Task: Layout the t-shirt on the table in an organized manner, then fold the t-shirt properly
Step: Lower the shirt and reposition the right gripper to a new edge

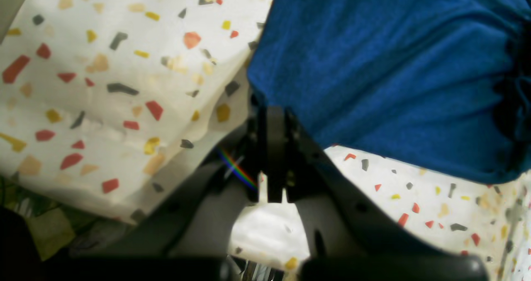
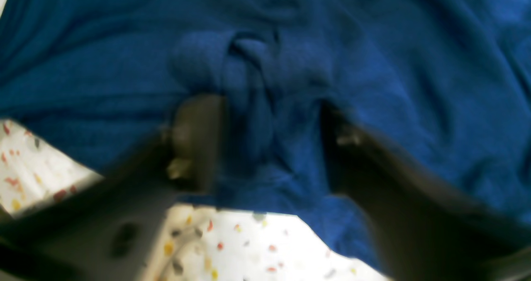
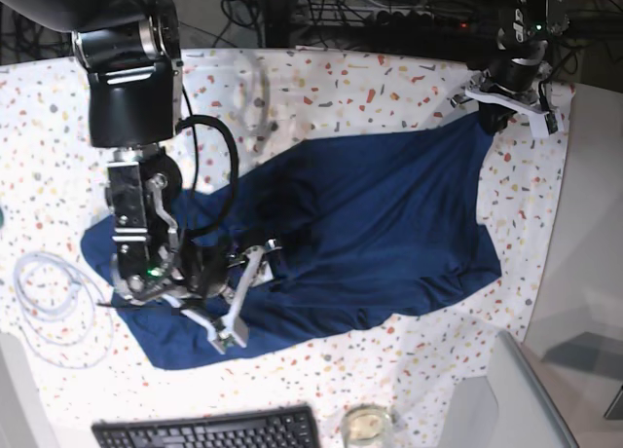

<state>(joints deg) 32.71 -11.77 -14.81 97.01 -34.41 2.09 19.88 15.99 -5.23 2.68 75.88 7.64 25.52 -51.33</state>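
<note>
The dark navy t-shirt [image 3: 370, 224] lies spread and wrinkled across the speckled white table [image 3: 58, 136]. My right gripper [image 3: 248, 292] is moving above the shirt's near left part, jaws wide open. In the right wrist view the right gripper [image 2: 267, 107] straddles a bunched ridge of t-shirt [image 2: 415, 65] fabric without clamping it. My left gripper [image 3: 487, 105] is at the far right, shut on the shirt's far corner. In the left wrist view the left gripper [image 1: 269, 107] has its fingers together at the edge of the t-shirt [image 1: 394, 73], over the table [image 1: 103, 86].
A black keyboard [image 3: 204, 430] and a small glass [image 3: 367, 426] stand at the front edge. A coiled white cable [image 3: 49, 292] lies at the left, and another cable loop [image 3: 255, 97] at the back. The table's right edge [image 3: 555, 224] runs close to the shirt.
</note>
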